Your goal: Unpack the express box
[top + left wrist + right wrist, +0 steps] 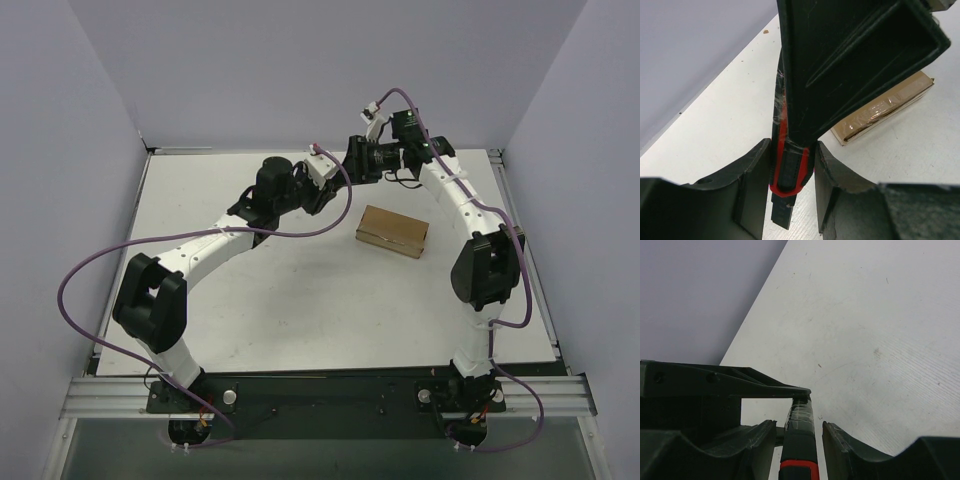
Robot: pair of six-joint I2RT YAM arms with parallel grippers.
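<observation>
The express box point(392, 231), a small tan carton with a taped seam, lies closed on the white table right of centre; it also shows in the left wrist view point(890, 102). Both grippers meet at the back of the table, left of the box. My left gripper point(792, 146) is shut on the red-and-black utility knife point(789, 172), with both fingers touching its handle. My right gripper point(799, 424) straddles the other end of the knife point(800, 440), with a gap on each side. In the top view the left gripper point(332, 185) and the right gripper point(345, 168) nearly touch.
The white table point(300, 300) is enclosed by pale purple walls at the left, back and right. Purple cables loop off both arms. The right forearm point(455, 195) passes just behind and to the right of the box.
</observation>
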